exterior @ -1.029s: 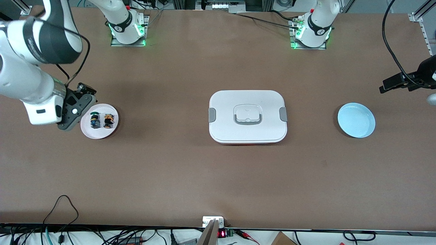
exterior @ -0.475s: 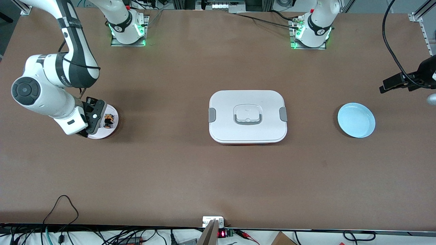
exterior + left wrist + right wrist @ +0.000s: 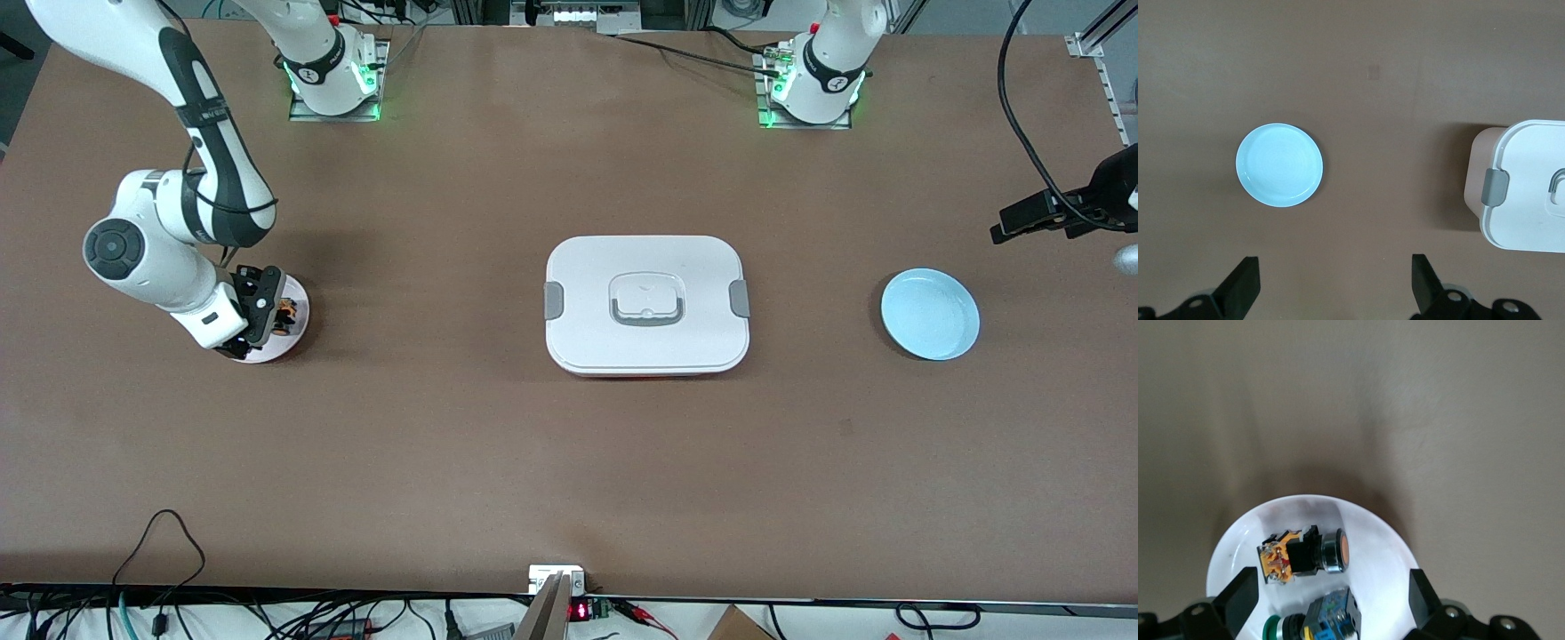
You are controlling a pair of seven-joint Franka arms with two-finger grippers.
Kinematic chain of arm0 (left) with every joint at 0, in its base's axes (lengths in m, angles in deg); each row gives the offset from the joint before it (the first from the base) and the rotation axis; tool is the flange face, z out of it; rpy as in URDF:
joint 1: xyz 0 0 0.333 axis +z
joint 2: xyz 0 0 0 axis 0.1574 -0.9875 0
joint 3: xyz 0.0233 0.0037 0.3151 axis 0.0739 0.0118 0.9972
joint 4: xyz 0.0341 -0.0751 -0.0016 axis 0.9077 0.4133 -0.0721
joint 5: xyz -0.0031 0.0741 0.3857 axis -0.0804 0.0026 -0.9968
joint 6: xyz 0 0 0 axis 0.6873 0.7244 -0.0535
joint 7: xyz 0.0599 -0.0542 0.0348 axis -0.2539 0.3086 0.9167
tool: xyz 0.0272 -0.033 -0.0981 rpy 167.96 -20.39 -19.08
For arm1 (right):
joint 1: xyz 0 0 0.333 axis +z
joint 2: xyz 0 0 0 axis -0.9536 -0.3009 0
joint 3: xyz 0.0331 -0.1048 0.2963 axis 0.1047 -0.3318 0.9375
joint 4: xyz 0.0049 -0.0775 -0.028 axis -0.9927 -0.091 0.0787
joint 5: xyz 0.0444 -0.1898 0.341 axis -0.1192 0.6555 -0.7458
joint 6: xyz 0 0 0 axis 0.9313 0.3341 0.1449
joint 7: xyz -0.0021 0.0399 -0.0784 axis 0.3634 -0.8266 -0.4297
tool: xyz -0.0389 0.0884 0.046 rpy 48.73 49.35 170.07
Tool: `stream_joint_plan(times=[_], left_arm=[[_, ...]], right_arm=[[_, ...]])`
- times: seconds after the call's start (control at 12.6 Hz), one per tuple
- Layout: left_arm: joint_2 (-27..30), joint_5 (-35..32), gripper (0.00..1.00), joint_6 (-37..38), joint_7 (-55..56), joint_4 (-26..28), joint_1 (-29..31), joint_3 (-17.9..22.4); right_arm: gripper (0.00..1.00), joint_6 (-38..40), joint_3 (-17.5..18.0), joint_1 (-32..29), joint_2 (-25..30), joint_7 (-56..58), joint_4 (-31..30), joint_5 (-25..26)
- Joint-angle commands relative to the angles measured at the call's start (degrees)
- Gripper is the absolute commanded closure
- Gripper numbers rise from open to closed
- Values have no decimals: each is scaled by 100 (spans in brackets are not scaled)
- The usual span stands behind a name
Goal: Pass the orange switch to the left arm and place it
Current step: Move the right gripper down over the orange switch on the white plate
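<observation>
The orange switch (image 3: 1305,555) lies on its side on a white plate (image 3: 1385,553), between spread pincer fingers (image 3: 1238,599).

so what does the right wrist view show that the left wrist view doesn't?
Only the right wrist view: the small round white plate holding the orange-capped push-button switch and, beside it, the green-capped switch, with the right gripper open over them.

Only the left wrist view: the round light blue plate, one end of the large white lidded box, and the left gripper open, waiting above the table.

Both: the brown tabletop.
</observation>
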Motion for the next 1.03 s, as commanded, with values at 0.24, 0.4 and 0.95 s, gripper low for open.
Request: stream_joint_plan(times=[0.24,0.4,0.95], left_arm=[[-69,54,0,43,-129,-162,19,9],[-69,63,0,52,-138,-162,27,18],[-78,63,0,43,-129,-162,62,18]], right_arm=[[0,-501,49,-50,79,517,-562,-35],[0,-544,58,-32,96,798,-580,-35],[0,-975,58,-32,53,870,-826,-27]])
